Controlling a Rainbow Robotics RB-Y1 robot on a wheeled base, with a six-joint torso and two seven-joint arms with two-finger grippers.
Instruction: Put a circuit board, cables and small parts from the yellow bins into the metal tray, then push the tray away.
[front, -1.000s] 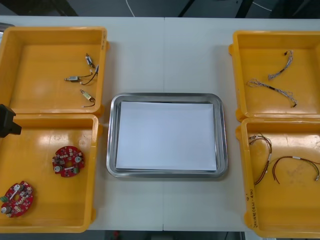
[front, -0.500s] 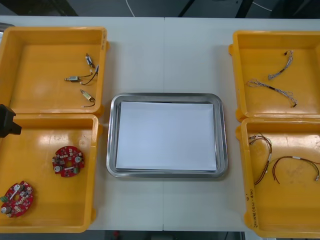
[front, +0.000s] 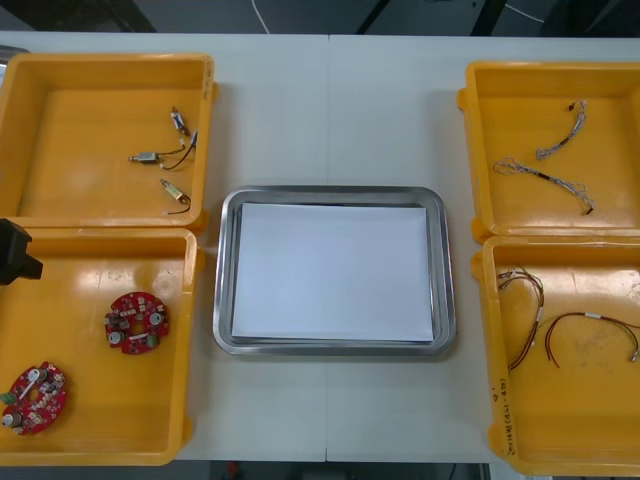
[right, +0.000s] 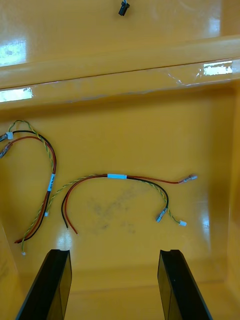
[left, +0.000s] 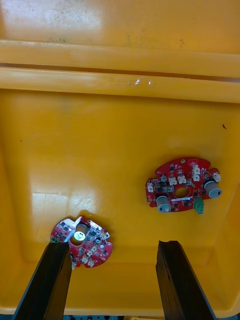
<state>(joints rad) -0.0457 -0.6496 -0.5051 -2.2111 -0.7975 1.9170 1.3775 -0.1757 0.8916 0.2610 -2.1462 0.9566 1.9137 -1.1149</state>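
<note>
We see a light table (front: 330, 110) with the metal tray (front: 330, 191) in the middle, white inside, its long side running left to right between the yellow bins (front: 100, 60). Our left gripper (left: 114, 245) hangs, fingers spread apart, over two red circuit boards (left: 182, 185) in the near left bin (left: 120, 80), and our right gripper (right: 112, 252), spread too, over red and yellow cables (right: 117, 176).

The left arm's black two-finger gripper (left: 114, 280) faces downward, and its two black fingers (left: 50, 280) stand well apart with nothing gripped between them. A black part of the left arm (front: 14, 252) juts in at the left edge of the scene, about midway between near and far. The right arm's black two-finger gripper (right: 114, 285) also faces down, its own fingers (right: 176, 285) spread wide and holding nothing.
</note>
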